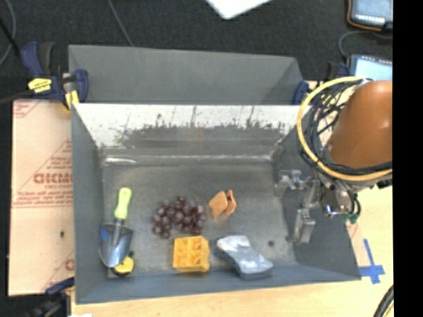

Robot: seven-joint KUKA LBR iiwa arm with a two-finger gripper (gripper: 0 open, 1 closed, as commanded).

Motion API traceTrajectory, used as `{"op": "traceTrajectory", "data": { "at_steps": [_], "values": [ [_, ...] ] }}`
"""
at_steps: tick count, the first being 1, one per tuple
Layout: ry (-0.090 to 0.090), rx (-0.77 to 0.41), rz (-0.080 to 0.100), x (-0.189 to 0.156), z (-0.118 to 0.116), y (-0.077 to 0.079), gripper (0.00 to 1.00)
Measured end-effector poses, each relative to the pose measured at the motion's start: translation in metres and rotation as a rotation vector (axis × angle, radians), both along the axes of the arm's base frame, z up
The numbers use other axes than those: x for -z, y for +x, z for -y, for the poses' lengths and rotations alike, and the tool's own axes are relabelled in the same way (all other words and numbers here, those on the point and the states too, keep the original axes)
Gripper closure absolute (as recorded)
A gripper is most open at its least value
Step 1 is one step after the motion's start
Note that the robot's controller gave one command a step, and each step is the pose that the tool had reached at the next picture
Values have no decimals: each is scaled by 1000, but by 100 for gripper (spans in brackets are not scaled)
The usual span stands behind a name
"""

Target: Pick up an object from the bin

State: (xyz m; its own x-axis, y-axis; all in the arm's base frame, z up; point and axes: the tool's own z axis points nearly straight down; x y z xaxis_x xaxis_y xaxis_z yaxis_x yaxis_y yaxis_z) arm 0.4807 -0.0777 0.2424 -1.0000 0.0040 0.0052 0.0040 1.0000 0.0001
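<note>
grey lump [244, 255] nr front, left of jaws

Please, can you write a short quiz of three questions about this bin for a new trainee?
1. True or false: the gripper hangs directly above the waffle.
2. Which thing lies nearest the left wall of the bin? A. grapes B. trowel C. grey lump
3. What colour is the small piece just right of the grapes?
Key: 1 false, the gripper is near the right wall, away from the waffle; 2 B; 3 orange.
</note>
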Motion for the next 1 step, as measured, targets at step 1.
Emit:
{"op": "traceTrajectory", "data": {
  "at_steps": [1],
  "values": [
    [-1, -3, 9, -4, 0, 2, 0]
  ]
}}
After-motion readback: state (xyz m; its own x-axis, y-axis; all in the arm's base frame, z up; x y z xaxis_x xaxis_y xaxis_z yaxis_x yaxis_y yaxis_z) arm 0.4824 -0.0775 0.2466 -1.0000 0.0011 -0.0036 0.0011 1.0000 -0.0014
